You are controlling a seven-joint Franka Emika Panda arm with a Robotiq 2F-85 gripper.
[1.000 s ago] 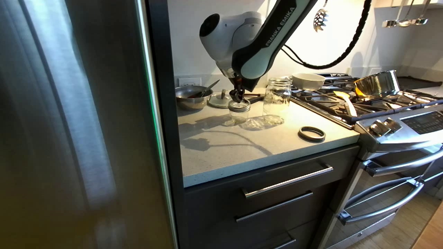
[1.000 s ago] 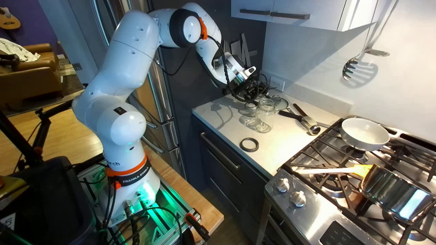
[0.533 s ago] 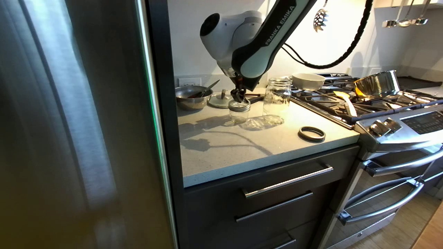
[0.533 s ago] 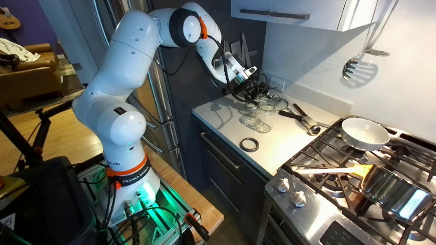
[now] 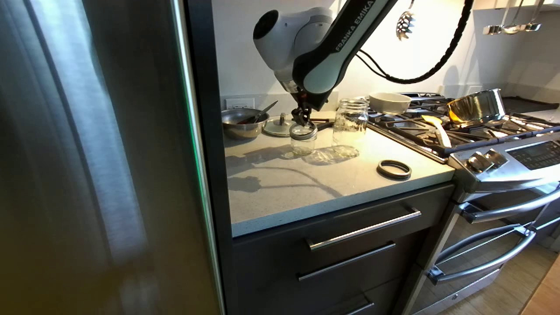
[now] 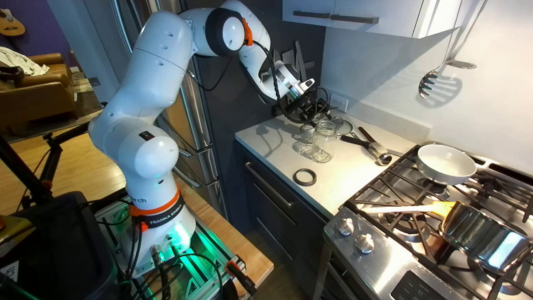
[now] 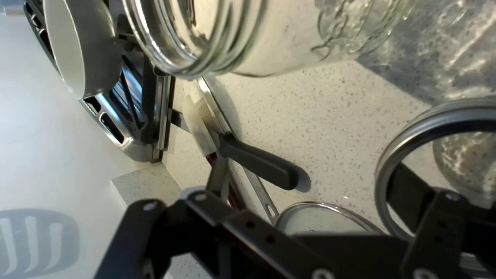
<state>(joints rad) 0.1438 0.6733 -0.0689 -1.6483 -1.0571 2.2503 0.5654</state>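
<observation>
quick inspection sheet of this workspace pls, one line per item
Surface: countertop, pale, speckled, partly shaded
Main things: small glass jar upright; metal ring at its mouth, seated or lifted unclear
Clutter: large glass jar upright, loose ring lying flat, glass lid, metal bowl, black-handled utensil
Gripper: open, jaws wide apart; one finger shows inside the metal ring's outline, contact unclear
Cables: black cable along the arm
Surroundings: stove with white bowl and tilted pot; fridge; hanging utensil
</observation>
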